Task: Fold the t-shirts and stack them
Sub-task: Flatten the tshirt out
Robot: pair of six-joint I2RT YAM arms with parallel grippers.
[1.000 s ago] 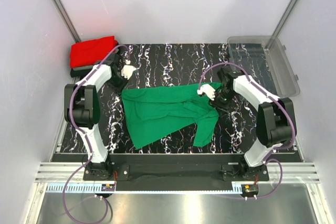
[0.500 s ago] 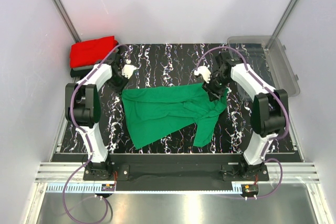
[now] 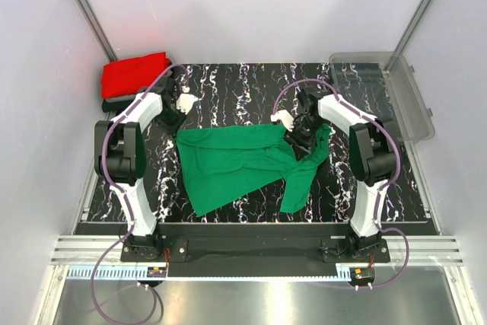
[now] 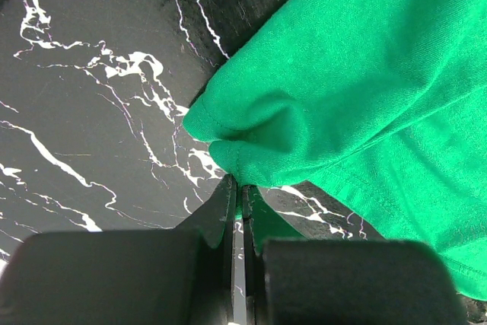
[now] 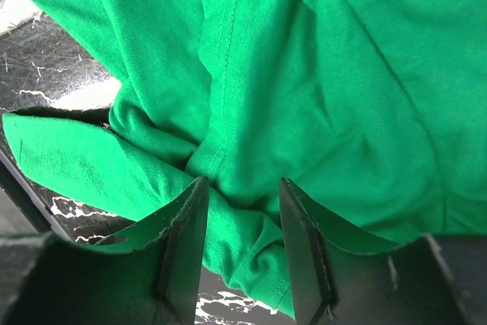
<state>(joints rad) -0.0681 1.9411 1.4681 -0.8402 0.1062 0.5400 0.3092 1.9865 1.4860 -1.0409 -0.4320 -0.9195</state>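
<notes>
A bright green t-shirt [image 3: 236, 164] lies spread out and creased in the middle of the black marbled table [image 3: 228, 81]. My left gripper [image 3: 181, 115] is at its back left corner. In the left wrist view this gripper [image 4: 240, 186] is shut, its tips pinching the corner of the green t-shirt [image 4: 365, 74]. My right gripper [image 3: 297, 135] hangs over the shirt's bunched right part. In the right wrist view it [image 5: 242, 184] is open, with a loose fold of green t-shirt [image 5: 251, 97] between the fingers. A folded red t-shirt [image 3: 135, 74] rests on a dark one [image 3: 114, 104] at the back left.
A clear plastic bin [image 3: 415, 100] stands at the back right corner of the table. White walls close in the sides and back. The table's near edge runs along a black rail [image 3: 251, 227] in front of the arm bases.
My right gripper has moved left and slightly toward the back over the shirt's right part, and its jaws have opened wider. The left arm has not moved.
</notes>
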